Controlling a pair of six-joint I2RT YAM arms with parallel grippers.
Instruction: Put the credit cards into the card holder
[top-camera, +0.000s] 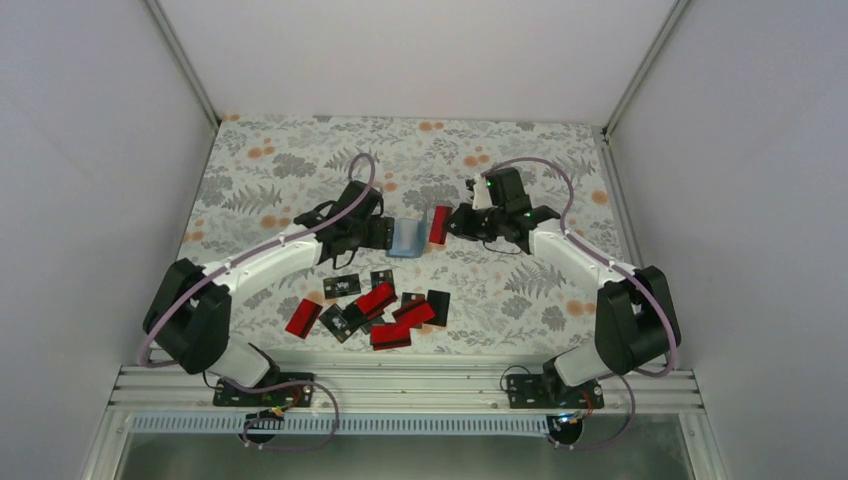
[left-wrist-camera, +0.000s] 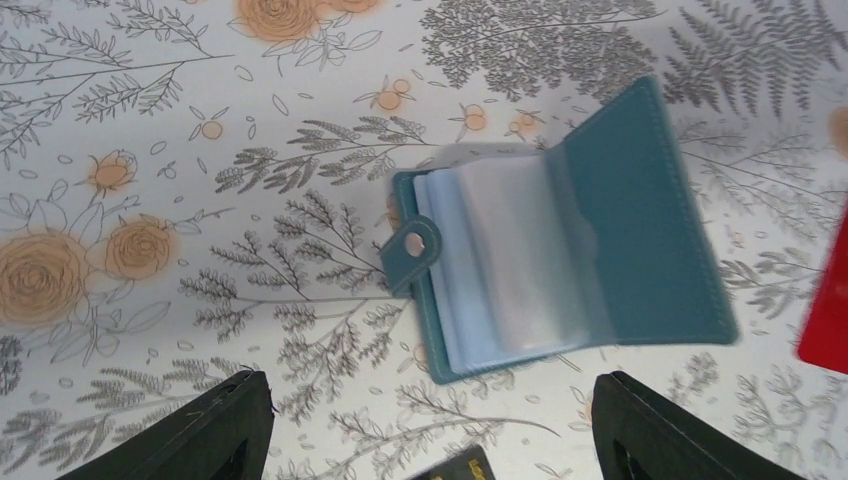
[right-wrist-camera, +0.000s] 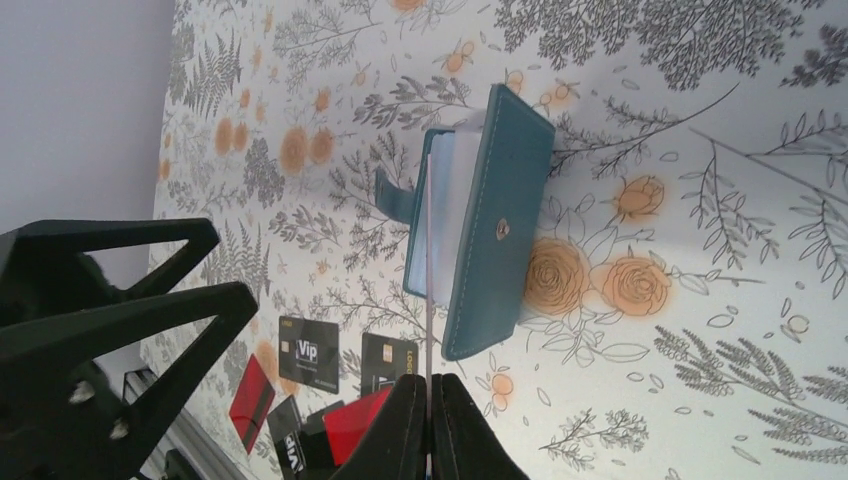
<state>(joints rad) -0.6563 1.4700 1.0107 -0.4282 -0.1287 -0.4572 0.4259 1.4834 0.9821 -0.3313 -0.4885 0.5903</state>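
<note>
Pinching red credit card edge-on in right gripper for sliding into card holder at 9 o'clock; hovering left gripper wide open, empty.

Right wrist view: black card on the counter, at eight o'clock from the card holder, bears "VIP" in white; second black card, just beside it, carries print too small to read.

The card holder was hemmed in by the left gripper and the right gripper — a red card clamped in the latter. Nearer, scattered cards were strewn; bare table was left beyond.
</note>
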